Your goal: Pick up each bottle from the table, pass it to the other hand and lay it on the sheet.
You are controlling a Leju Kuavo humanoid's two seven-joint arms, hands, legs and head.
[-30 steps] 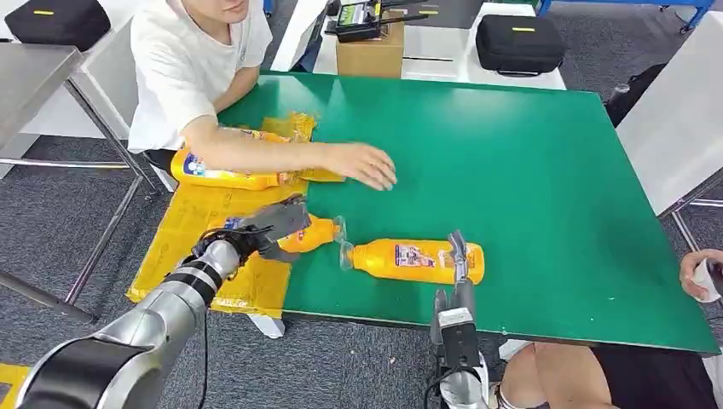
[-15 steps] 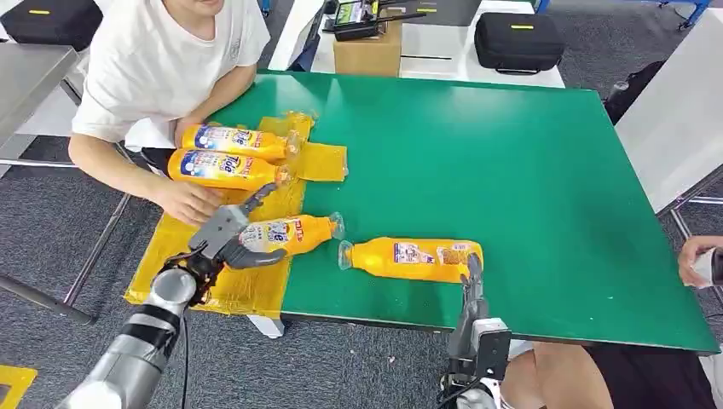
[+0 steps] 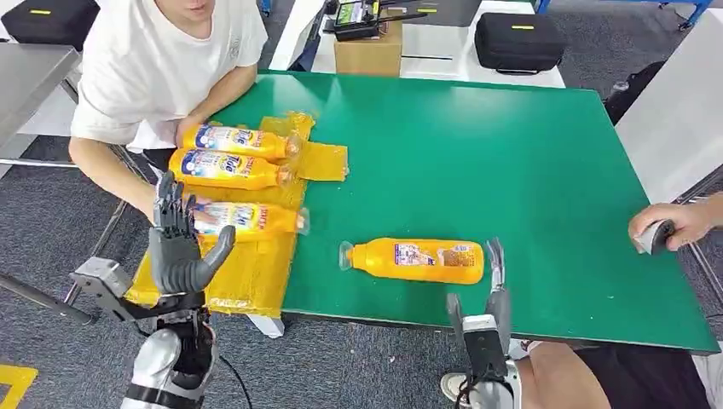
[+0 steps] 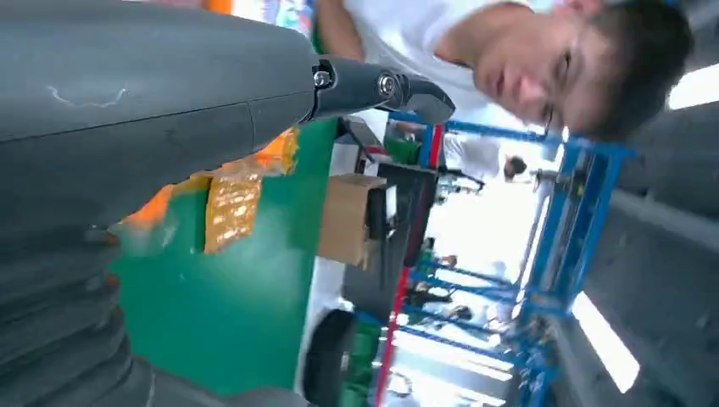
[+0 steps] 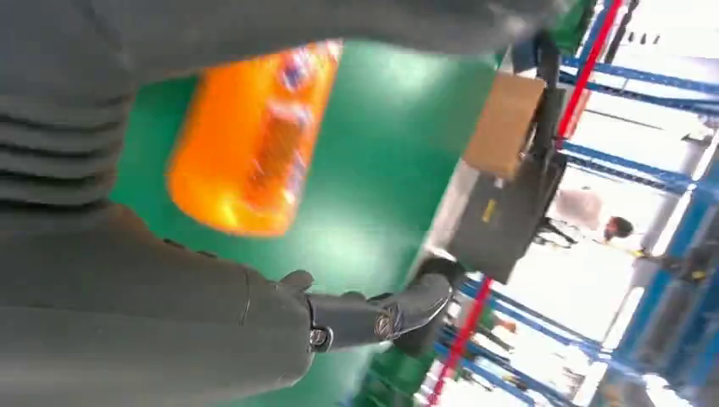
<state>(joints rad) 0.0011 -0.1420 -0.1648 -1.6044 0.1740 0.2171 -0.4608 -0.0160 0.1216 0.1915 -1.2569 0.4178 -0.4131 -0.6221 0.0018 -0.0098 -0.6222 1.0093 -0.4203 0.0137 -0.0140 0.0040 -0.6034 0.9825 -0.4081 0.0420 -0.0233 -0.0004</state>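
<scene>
While one orange bottle (image 3: 415, 260) lies on its side on the green table (image 3: 511, 162) near the front edge, cap end toward the sheet, three more bottles lie side by side on the yellow sheet (image 3: 247, 273) at the table's left corner. Nearest of the three (image 3: 247, 219) is just beyond the left hand (image 3: 181, 247); middle one (image 3: 226, 169) and far one (image 3: 239, 141) sit close to the person in the white T-shirt (image 3: 162, 60).

Left hand is raised off the table's left edge, fingers apart, thumb out, holding nothing, not touching any bottle. Right hand (image 3: 492, 285) comes up at the front edge just beside the lone bottle's base end; fingers (image 3: 495, 256) are extended and apart, nothing in them. Can't tell from the head view whether a fingertip touches the bottle. In the right wrist view the bottle (image 5: 254, 140) is a blurred orange shape beyond the hand (image 5: 254, 322), label unreadable.

Around: cardboard box (image 3: 368, 53) with a black device on top past the far edge, black case (image 3: 518, 41) on the white surface behind, another black case (image 3: 55, 19) far left. A second person's hand (image 3: 673, 223) holds a small dark object at the table's right edge; their leg shows under the front edge. First person's forearm sits beside the sheet, partly hidden behind the left hand. Left wrist view shows the grey hand at left, with table, box, the first person's face and the room beyond.
</scene>
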